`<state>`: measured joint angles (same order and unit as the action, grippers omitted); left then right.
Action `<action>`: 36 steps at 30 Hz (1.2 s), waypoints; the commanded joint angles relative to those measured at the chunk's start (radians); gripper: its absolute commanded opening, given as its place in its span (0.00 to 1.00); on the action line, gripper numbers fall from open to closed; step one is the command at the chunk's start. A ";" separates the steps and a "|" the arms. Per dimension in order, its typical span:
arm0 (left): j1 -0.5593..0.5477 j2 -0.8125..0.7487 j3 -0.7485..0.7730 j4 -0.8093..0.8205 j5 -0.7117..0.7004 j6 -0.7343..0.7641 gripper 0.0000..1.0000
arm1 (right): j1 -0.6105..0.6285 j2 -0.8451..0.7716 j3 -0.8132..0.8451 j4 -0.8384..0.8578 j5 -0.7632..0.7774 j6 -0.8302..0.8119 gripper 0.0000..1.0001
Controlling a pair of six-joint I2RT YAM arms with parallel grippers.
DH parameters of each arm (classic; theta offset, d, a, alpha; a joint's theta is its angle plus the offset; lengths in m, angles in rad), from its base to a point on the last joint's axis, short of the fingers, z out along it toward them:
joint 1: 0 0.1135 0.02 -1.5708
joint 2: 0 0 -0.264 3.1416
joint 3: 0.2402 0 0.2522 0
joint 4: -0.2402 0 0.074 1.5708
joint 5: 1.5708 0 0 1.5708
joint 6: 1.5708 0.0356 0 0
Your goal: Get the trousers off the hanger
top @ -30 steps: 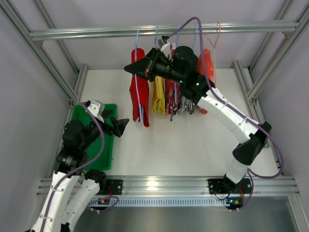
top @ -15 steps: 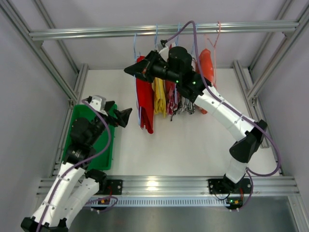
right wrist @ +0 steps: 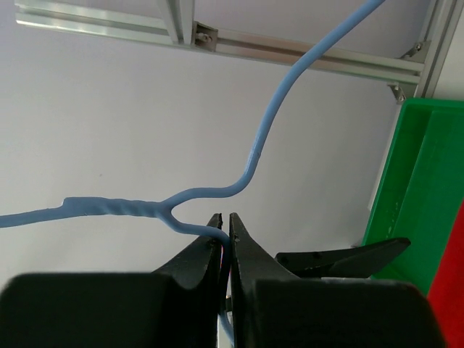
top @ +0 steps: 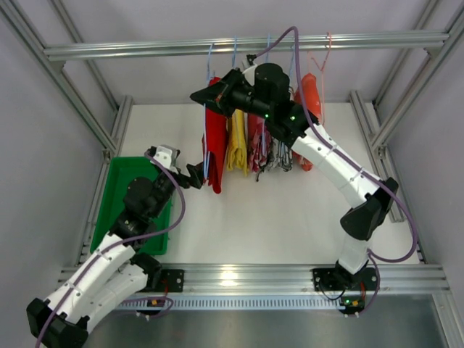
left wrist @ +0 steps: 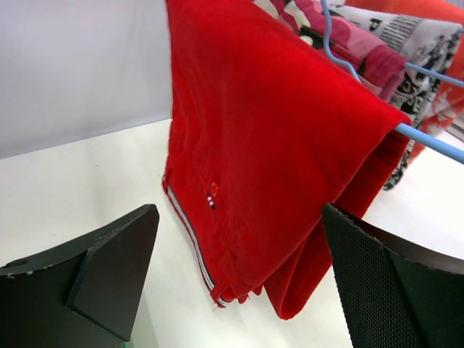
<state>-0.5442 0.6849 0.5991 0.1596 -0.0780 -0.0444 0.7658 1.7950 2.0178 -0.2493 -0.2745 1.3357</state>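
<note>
Nearest the arm bases, the left gripper (top: pixel 194 174) has swung away from over the green tray (top: pixel 116 199) and reached forward over the last second. Its jaws are spread as wide as they go and hold nothing. In its wrist view the two black fingers (left wrist: pixel 116 268) stand either side of the lower end of the red trousers (left wrist: pixel 268 130), and the cloth hangs in the gap between them without touching either.

This looks like the approach to a pinch: the jaws are lined up on the hem but have not closed, so the trousers remain draped over the bar of the blue hanger (left wrist: pixel 428 141), just ahead of and above this gripper.

Behind this gripper and to its left, the tray lies on the table. No garment shows in the part of it the left arm does not cover.

Farther off and higher, the right gripper (right wrist: pixel 225 217) is closed tight on the blue wire just below the hanger's twisted neck, holding it steady. It has shifted the hanger slightly toward its own arm's side. Beside it on that side hang the yellow trousers (top: pixel 237 141) and some patterned garments (top: pixel 264 148), all suspended from the metal rail (top: pixel 145 49) beyond.
</note>
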 commanded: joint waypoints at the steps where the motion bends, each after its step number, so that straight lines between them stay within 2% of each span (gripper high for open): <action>1: -0.005 0.043 0.002 0.138 -0.065 0.015 0.99 | -0.019 -0.028 0.101 0.137 0.009 0.011 0.00; 4: -0.005 0.123 0.051 0.152 -0.146 -0.025 0.95 | -0.017 -0.020 0.111 0.128 0.008 0.022 0.00; 9: -0.003 0.136 0.041 0.213 -0.115 -0.040 0.92 | -0.020 -0.022 0.124 0.117 0.018 0.013 0.00; 20: -0.005 0.013 0.022 0.057 -0.088 -0.092 0.93 | -0.020 -0.013 0.142 0.116 0.040 0.006 0.00; 36: -0.014 0.027 0.033 0.104 -0.032 -0.083 0.94 | -0.019 0.009 0.187 0.091 0.078 0.045 0.00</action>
<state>-0.5529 0.7071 0.6186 0.2092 -0.1238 -0.1356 0.7506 1.8286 2.1078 -0.2920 -0.2081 1.3670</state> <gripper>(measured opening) 0.940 0.028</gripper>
